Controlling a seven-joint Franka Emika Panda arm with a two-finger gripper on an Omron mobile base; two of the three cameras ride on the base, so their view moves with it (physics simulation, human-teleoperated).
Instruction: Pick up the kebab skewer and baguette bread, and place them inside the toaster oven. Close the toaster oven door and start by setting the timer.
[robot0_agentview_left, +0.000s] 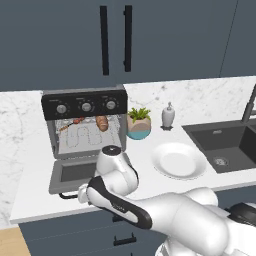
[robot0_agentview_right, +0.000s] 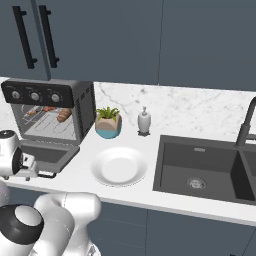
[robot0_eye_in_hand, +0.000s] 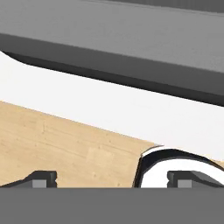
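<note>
Grey-framed door (robot0_agentview_left: 75, 172) lies folded down at 6 o'clock of the oven (robot0_agentview_left: 85, 122), skewer (robot0_agentview_left: 71, 123) and bread (robot0_agentview_left: 102, 122) racked inside. Stiff, hinged; lift by its black handle. Pincer (robot0_eye_in_hand: 111, 178) spread, empty.

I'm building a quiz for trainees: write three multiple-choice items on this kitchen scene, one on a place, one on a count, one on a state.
1. Where does the golden-brown baguette bread lie?
A. on the round white plate
B. on the wire rack inside the grey toaster oven
C. in the dark sink

2. How many silver knobs are on the oven's black top panel?
A. two
B. three
C. five

3. The dark-glass toaster oven door is:
A. folded down open
B. shut
C. removed

Answers: 1 B, the loaf sits beside the kebab skewer on the rack; 2 B, three knobs in a row; 3 A, the door lies flat before the oven.
</note>
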